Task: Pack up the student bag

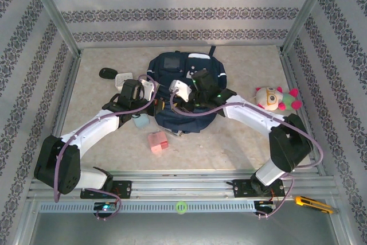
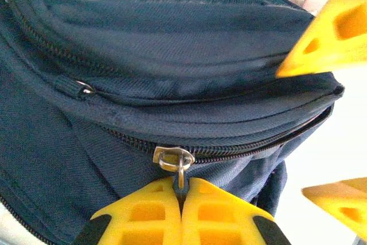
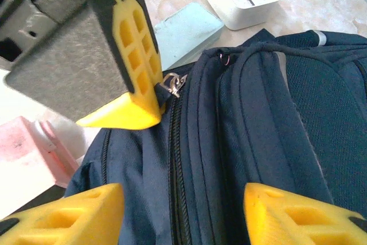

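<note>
The student bag, dark navy with pale trim, lies at the middle back of the table. My left gripper is shut on the metal zipper pull at the bag's left edge, yellow fingers pressed together around the tab. In the right wrist view the left gripper's fingers pinch the same pull. My right gripper hovers open just above the closed zip, one finger on each side of it, holding nothing. Its yellow fingertips also appear at the right of the left wrist view.
A pink block and a light blue block lie by the bag's near left. A white clock and a black item sit at the back left. A plush toy lies to the right, and a yellow knife lies on the front rail.
</note>
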You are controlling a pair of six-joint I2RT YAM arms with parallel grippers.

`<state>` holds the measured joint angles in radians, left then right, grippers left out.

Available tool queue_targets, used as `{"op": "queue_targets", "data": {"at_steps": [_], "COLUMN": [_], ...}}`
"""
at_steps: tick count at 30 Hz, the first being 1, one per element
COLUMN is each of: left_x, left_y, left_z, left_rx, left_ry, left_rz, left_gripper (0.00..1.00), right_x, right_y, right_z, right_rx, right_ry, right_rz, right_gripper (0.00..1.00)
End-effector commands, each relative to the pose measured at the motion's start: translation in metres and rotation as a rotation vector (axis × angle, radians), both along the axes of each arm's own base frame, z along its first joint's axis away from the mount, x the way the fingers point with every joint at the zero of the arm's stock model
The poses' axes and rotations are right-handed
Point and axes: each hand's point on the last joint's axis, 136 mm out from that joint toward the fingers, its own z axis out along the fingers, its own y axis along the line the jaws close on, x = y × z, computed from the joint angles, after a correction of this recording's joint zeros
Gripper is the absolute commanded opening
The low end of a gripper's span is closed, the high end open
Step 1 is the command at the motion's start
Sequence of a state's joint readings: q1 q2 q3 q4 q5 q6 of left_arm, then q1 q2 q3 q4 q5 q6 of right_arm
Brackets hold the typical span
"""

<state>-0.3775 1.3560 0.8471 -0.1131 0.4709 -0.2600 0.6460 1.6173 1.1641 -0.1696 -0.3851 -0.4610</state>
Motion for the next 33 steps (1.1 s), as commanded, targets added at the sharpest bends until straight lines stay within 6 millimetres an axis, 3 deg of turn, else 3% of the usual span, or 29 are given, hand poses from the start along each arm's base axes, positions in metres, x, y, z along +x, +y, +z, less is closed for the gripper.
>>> {"op": "queue_targets", "data": {"at_steps": [1,3,5,12,16,24,33], "left_x": [0.008,0.010,0.013,0.024,0.034,0.061,0.101], "left_y": [-0.008,-0.003,0.007,0.047,0.061,0.068,0.086], "left_z": [0.024,0.021,0.015,-0.002,-0.007,-0.011,-0.048], "left_rx": [-0.042,-0.012,0.046,0.158,0.202,0.276,0.379], "left_ry": [-0.096,-0.090,-0.072,-0.015,-0.016,-0.035,0.025], "left_rz": [-0.049,-0.033,0.011,0.120,0.133,0.115,0.193], "left_gripper": [0.00,0.00,0.00,0.00,0.00,0.00,0.00], "right_x": [0.023,0.022,0.018,0.006,-0.010,-0.026,-0.027], "right_y": [0.005,0.007,0.004,-0.032,-0.049,-0.058,-0.062], "right_z": [0.011,0.014,0.021,0.039,0.054,0.061,0.075], "right_rx": [-0.019,-0.004,0.020,0.085,0.146,0.163,0.211], "right_ry": [-0.101,-0.095,-0.097,-0.107,-0.132,-0.135,-0.154], "right_rz": [0.007,0.038,0.075,0.158,0.263,0.350,0.339], "right_gripper": [0.42,0.15,0.00,0.00,0.00,0.00,0.00]}}
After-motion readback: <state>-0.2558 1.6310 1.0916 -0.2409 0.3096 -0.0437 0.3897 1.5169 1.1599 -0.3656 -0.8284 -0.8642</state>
